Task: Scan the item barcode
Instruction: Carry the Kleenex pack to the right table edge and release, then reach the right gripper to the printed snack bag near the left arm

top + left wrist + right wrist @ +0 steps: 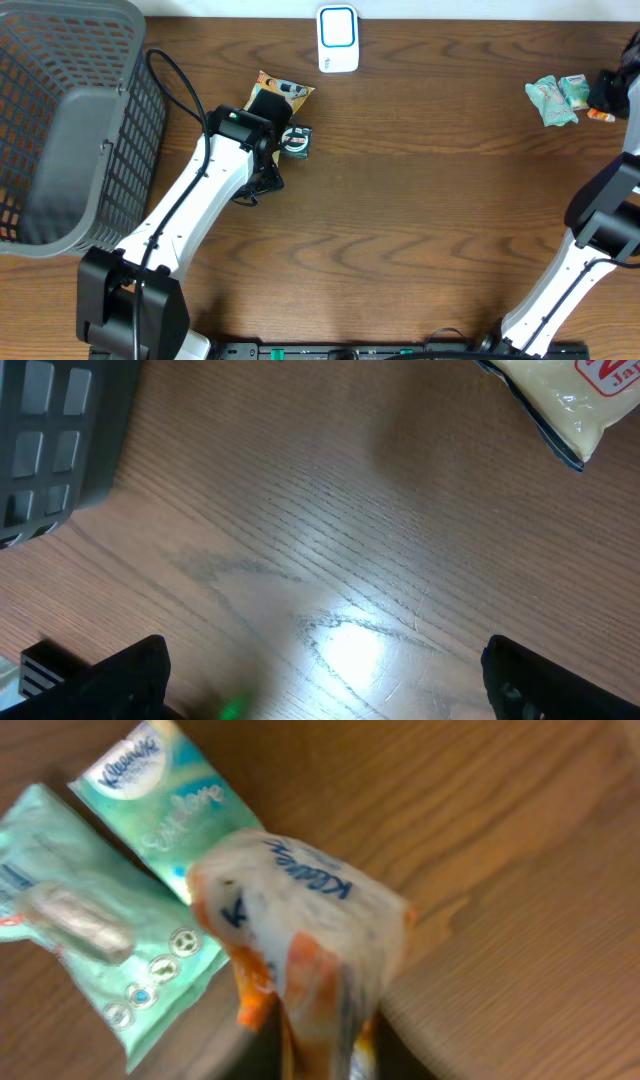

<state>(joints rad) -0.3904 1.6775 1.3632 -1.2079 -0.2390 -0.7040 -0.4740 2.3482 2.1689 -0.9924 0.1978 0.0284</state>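
Left arm (190,200): it is reached out over the middle left of the counter (420,220), beside the gray basket (60,130).
Left jaws: they are held wide open and nothing is held in them. Only bare wood is seen between them.
Right jaws: they are seen at the far right edge. They are nearly closed.
Orange tissue pack (300,950): this is judged to be the thing to scan. It is found right at the right jaws, with one end pointed toward them and its long side running away up and to the left. It is gripped.
Green tissue packs (90,930): two are laid just left of the orange one.
Snack bag (290,92): it is laid just past the left jaws, a bit to the right of them.
Scanner (337,40): it is stood at the far edge, in the middle.
What matters most: the scanner is well apart from the orange pack, to its left and a bit farther back. The left arm is much nearer to the scanner, but the pack is at the right arm.
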